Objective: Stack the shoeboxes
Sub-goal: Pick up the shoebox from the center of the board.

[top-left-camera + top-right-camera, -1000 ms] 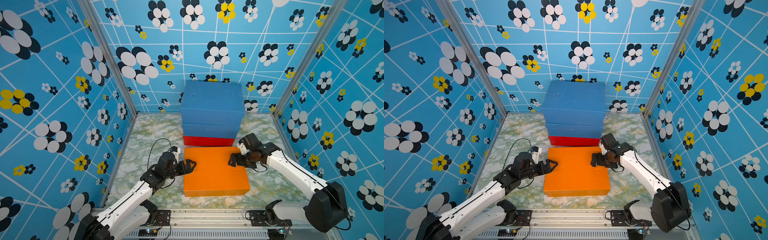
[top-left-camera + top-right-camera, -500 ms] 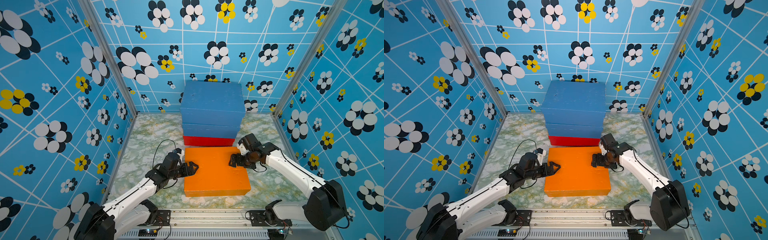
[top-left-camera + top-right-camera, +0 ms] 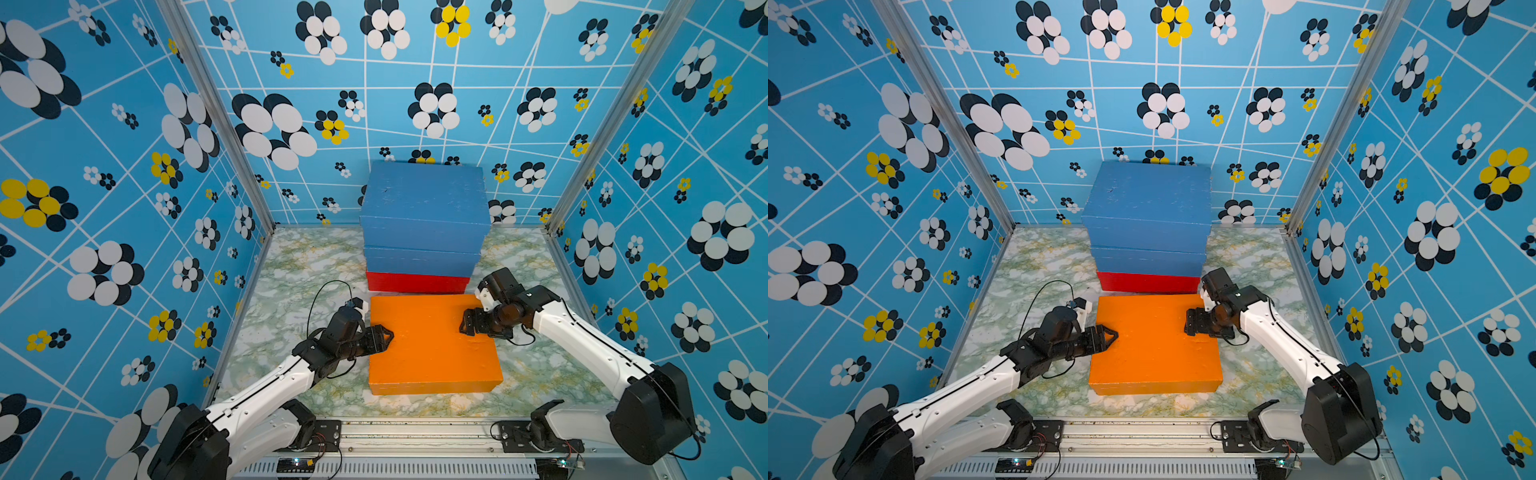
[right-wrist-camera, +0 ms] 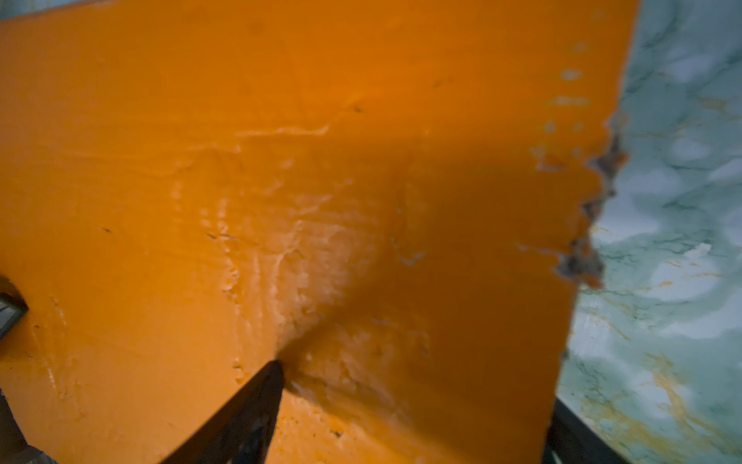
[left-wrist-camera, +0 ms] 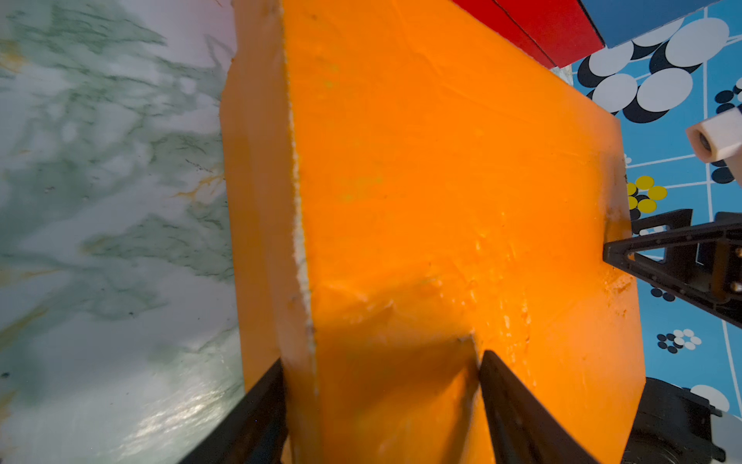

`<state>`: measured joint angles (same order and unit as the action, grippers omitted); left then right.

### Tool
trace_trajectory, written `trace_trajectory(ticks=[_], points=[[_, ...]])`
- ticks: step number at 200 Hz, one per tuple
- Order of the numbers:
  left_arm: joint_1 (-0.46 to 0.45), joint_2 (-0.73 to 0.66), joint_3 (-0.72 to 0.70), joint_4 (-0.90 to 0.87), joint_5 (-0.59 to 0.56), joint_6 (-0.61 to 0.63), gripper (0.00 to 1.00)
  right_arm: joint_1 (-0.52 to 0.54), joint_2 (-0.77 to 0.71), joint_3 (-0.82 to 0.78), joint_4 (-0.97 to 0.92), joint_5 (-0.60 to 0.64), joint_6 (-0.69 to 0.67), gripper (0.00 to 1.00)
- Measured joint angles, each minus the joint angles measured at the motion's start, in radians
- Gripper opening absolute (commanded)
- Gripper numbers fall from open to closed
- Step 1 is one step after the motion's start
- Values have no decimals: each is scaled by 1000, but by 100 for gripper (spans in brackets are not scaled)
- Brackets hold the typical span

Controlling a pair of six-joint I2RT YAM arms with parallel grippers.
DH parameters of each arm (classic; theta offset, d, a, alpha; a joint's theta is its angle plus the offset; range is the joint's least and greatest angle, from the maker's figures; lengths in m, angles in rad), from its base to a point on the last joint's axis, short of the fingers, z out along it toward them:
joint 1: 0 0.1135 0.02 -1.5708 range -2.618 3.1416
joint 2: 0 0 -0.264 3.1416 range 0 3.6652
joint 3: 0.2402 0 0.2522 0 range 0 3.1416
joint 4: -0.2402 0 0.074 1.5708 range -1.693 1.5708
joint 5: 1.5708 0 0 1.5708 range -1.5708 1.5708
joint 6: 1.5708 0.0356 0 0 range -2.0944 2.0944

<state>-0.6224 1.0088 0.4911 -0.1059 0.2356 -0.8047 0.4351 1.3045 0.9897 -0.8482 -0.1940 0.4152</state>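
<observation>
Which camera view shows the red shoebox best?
The top views. Both top views show the front face of the red shoebox, under the blue shoeboxes. The left wrist view shows only one corner; the right wrist view shows none, only the orange shoebox.

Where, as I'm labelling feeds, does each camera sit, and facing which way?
Both top views: high above the robot's base, looking down and forward at the orange rectangular painted shoebox and two blue shoeboxes stacked on a red shoebox; both arms, left hand and right hand show.
Left wrist: on the left arm, looking across the shoebox's orange top; two black fingers straddle its edge.
Right wrist: on the right arm, facing oppositely across it; one finger shows.
Shared: that top; left wrist sees the right hand.
</observation>
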Motion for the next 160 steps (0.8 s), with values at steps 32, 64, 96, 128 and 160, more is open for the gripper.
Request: trace_trajectory(ticks=[32, 64, 96, 128, 160], points=[[-8, -23, 19, -19, -5, 2, 69, 0, -61, 1, -44, 1, 4, 82], [-11, -60, 57, -65, -24, 9, 70, 10, -98, 32, -88, -3, 4, 80], [-11, -100, 96, -120, -53, 18, 70, 31, -112, 63, -119, -5, 11, 79], [-11, -142, 122, -172, -73, 28, 70, 48, -121, 99, -143, -7, 12, 79], [-11, -182, 168, -224, -93, 42, 70, 66, -130, 158, -181, -6, 15, 79]])
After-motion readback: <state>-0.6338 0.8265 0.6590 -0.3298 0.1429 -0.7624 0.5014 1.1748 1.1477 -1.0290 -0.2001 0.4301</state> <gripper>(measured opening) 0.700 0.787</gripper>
